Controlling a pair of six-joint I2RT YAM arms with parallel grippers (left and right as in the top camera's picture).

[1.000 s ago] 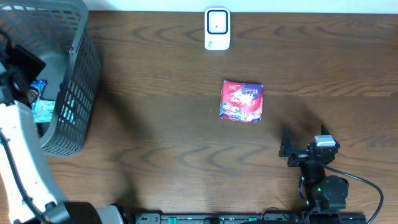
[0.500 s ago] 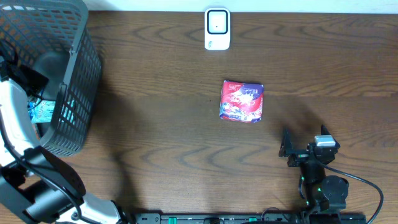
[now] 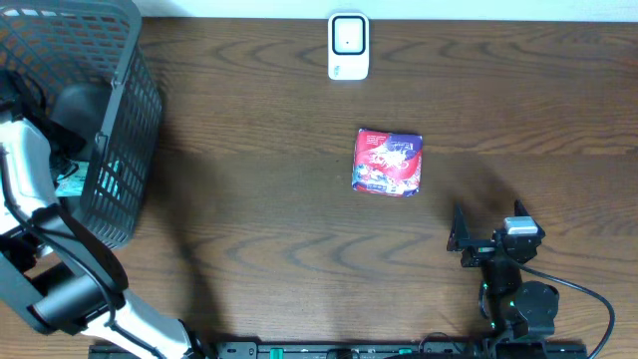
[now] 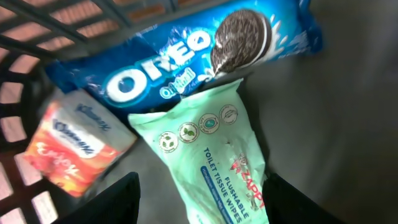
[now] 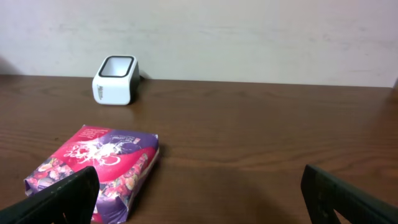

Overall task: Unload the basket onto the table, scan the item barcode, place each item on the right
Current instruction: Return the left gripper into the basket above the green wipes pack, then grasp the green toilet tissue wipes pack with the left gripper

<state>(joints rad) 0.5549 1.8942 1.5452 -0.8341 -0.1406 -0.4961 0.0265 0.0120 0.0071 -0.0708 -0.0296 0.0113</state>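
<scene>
Jaws released on both: left gripper (image 4: 202, 186) straddles wipes (image 4: 211, 155) inside basket (image 3: 140, 110); right gripper (image 5: 199, 180) idles. We judge the pick and scanner (image 3: 348, 45) pass remain.

Left arm (image 3: 25, 179): smooth white tubular links joined by rounded black joint housings (image 3: 62, 294). Right arm (image 3: 518, 299): compact and black throughout, with a pale grey rectangular block (image 3: 520, 229) near the wrist, small green indicator lights (image 3: 512, 304) on the lower section, and a thin black cable (image 3: 596, 291) looping off one side. Left gripper (image 4: 202, 193) and right gripper (image 5: 199, 180): two flat, matte black fingers (image 5: 65, 193) each, which appear in the wrist views as dark, blunt-edged slabs without visible markings.
</scene>
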